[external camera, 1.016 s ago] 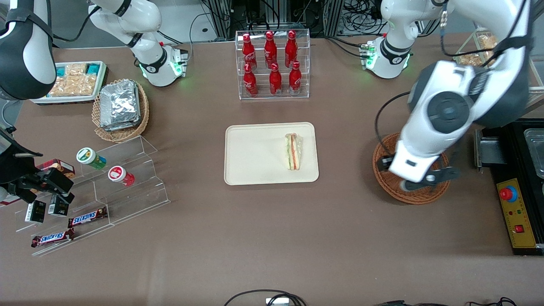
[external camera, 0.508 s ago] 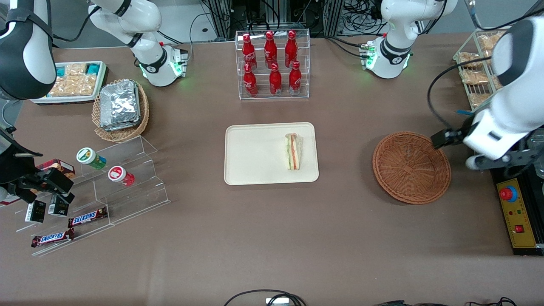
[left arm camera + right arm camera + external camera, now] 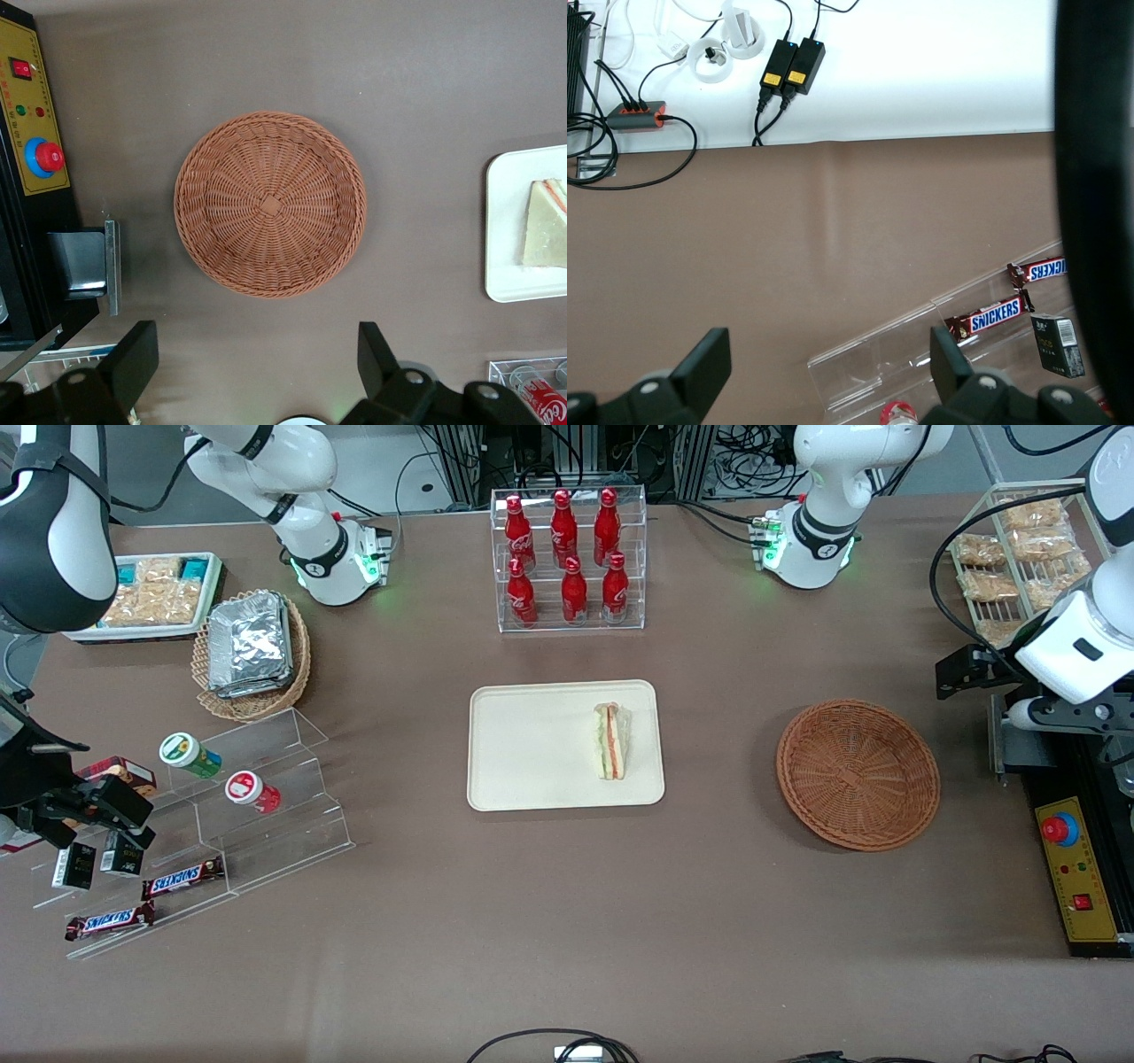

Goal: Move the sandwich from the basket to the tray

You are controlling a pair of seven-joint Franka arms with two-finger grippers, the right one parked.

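1. my pincer [image 3: 257,359] hangs high over the working arm's end of the table, its two black fingers [image 3: 133,354] spread wide apart with nothing between them.
2. looking straight down past them, i see the round brown wicker basket [image 3: 270,202] below me, and it holds nothing.
3. from the front, my pincer [image 3: 992,677] sits up near the black unit with the red button [image 3: 1060,829], beside the basket [image 3: 858,774] and not touching it.
4. the sandwich [image 3: 611,740] lies flat on the cream tray [image 3: 532,746] in the middle of the table, close to the tray edge that faces the basket.
5. its striped cut edge of green and orange-red faces up toward the front camera, and its point aims toward that camera.
6. i catch the same sandwich [image 3: 545,235] on a corner of the tray [image 3: 500,230] from my wrist, well apart from the basket.
7. a clear rack of red bottles [image 3: 567,558] stands farther from the front camera than the tray.
8. a wire rack of snack bags [image 3: 1010,567] stands near my arm.
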